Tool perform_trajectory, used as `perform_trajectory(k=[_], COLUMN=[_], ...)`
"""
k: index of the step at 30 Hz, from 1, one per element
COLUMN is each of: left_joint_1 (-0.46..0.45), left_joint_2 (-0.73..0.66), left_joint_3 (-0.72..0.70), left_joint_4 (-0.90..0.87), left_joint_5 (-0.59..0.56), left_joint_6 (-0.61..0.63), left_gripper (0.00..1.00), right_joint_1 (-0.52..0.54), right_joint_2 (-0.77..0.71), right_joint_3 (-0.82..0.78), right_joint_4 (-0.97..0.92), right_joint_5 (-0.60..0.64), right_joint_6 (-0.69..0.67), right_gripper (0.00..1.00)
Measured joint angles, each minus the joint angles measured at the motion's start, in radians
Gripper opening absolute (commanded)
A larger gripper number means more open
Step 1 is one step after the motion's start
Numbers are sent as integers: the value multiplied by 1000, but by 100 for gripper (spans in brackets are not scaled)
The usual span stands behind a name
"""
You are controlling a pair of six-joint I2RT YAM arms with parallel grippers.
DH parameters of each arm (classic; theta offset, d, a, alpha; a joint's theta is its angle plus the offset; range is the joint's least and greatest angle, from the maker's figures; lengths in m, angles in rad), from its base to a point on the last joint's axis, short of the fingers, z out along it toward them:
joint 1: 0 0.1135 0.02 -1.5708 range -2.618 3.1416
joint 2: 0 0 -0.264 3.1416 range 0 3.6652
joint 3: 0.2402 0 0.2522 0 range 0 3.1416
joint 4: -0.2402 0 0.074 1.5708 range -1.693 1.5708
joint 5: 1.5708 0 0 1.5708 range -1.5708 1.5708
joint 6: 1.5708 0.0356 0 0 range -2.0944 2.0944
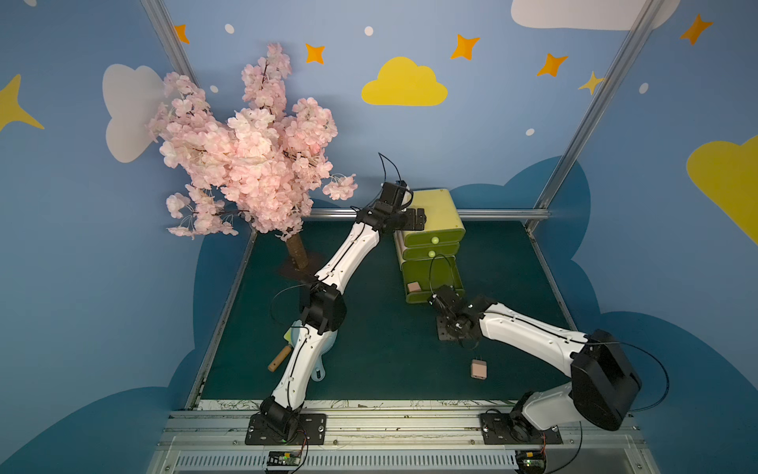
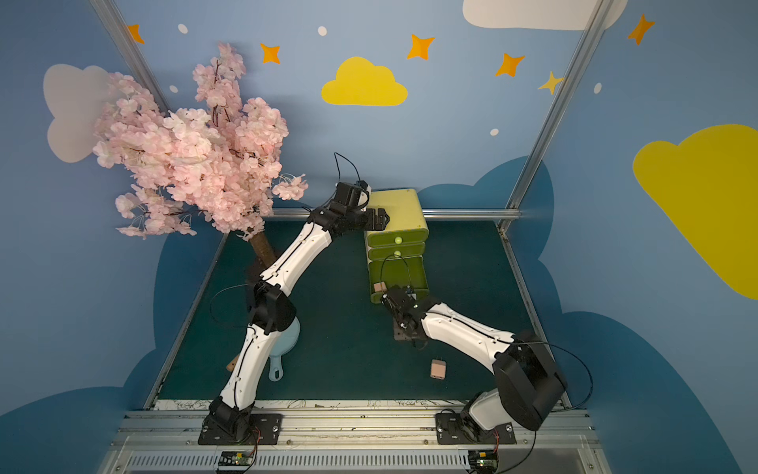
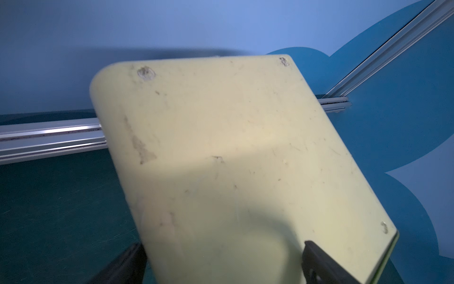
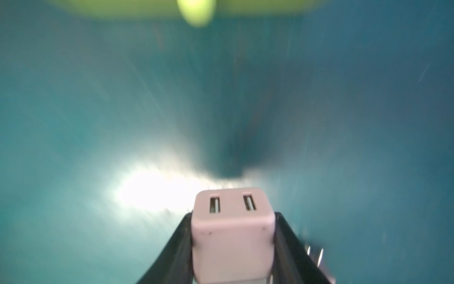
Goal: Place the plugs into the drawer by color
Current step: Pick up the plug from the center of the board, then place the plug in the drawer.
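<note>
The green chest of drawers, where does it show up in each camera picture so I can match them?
Both top views: chest of drawers standing at the back, right of centre, bottom drawer pulled out.
Left wrist: its pale top panel fills the middle.
Right wrist: a blurred green strip with a knob, beyond the pink plug.
Shared landmark: the dark green mat.

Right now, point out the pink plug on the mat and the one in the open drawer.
Mat plug (image 1: 479, 369): in a top view, its broad face.
Drawer plug (image 1: 413, 287): in a top view, its upper face.
</note>
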Motion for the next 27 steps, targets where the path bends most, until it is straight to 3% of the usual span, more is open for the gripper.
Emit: perform_trajectory(k=[8, 14, 24, 27], left_joint_1=[-6, -8, -10, -11], left_joint_2=[0, 0, -3, -3], left_joint_3=[0, 0, 0, 0], left_joint_4=[0, 0, 0, 0], left_joint_5=[-16, -24, -37, -38], left_joint_6=[4, 19, 31, 37], left_gripper=[100, 100, 100, 100], right_joint_1=[-114, -131, -131, -128], right_joint_2=[303, 484, 433, 270], right_joint_3=[394, 514, 485, 373], right_joint_4=[119, 135, 78, 33], right_joint_5=[-44, -52, -12, 24], right_joint_6=[-220, -279, -285, -261], right_gripper=[31, 34, 77, 78])
